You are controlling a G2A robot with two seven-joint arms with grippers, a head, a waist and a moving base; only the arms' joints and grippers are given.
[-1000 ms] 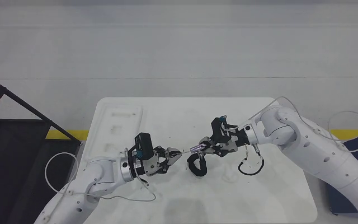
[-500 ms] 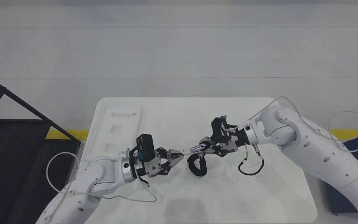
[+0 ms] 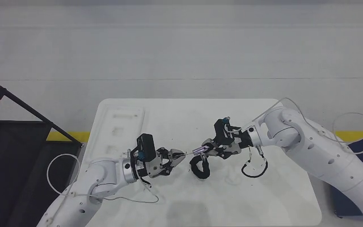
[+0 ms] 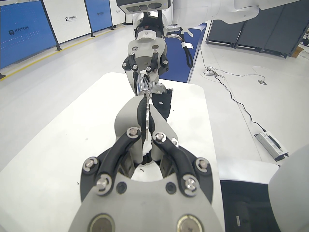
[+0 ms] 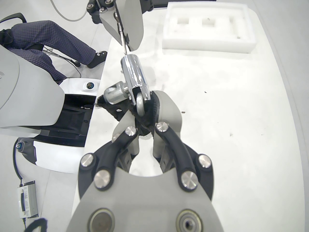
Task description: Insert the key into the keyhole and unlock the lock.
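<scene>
Mid-table, above the surface, both arms are meeting tip to tip. Left gripper [image 4: 145,107] is clamping the key [image 4: 146,118] by its flat head, edge-on between the black pads [image 4: 140,113], with the blade pointing at the lock [image 5: 133,72].

Right gripper [image 5: 144,108] is pinching the lock at its shackle end, closed on the ring and on the black strap [image 3: 198,168] attached there. The chrome barrel is sticking out toward the left arm, slightly tilted.

Key tip is sitting right at the barrel's end face, at the keyhole [image 4: 145,94]. Can't tell how deep it is going.

Strap is drooping under the lock. Can't tell whether its lower end is touching the table [image 3: 170,122] or hanging just over it.

Foam tray [image 5: 207,28] with cut recesses is lying near the table's far-left corner, well apart from the grippers. Black cable [image 3: 254,168] is looping beside the right wrist.

Writing:
- Barrier panels [image 4: 26,37] in the room behind are carrying a printed logo and wordmark.
- A small white label [image 4: 147,34] is sitting on the right wrist above its fingers; the print is too small to read.
- White tags [image 4: 190,46] are hanging on the wrist cable, also unreadable.
</scene>
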